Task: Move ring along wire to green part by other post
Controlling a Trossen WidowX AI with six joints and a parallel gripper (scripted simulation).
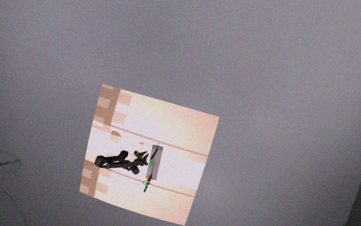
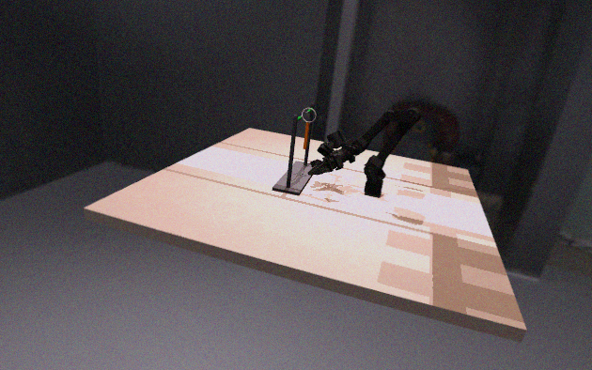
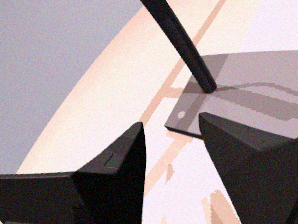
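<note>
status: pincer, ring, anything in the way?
Pincer part open, holding nothing, low by the base plate. Ring hangs on the green wire, handle ungrasped. Post ahead of the pincer.
</note>
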